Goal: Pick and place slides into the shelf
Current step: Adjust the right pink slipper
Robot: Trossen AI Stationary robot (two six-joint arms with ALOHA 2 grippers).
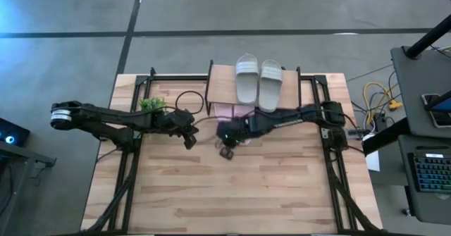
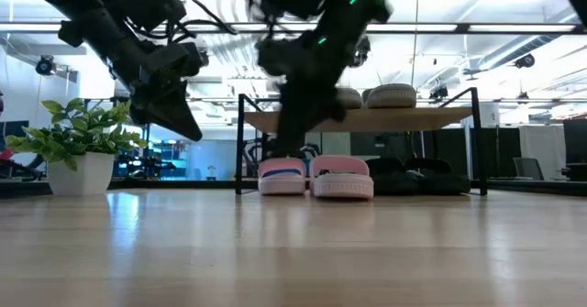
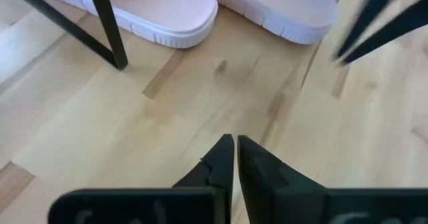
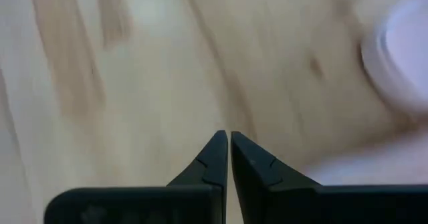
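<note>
On slides [image 2: 316, 177], shelf [image 2: 367, 119]: no readable writing.

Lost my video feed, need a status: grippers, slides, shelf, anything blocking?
Left gripper and right gripper shut, empty, above the table. Grey slides atop shelf; pink slides and black slides underneath. Nothing blocking.

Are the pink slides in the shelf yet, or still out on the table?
In. The pink slides sit side by side under the shelf top, between its black legs.
</note>
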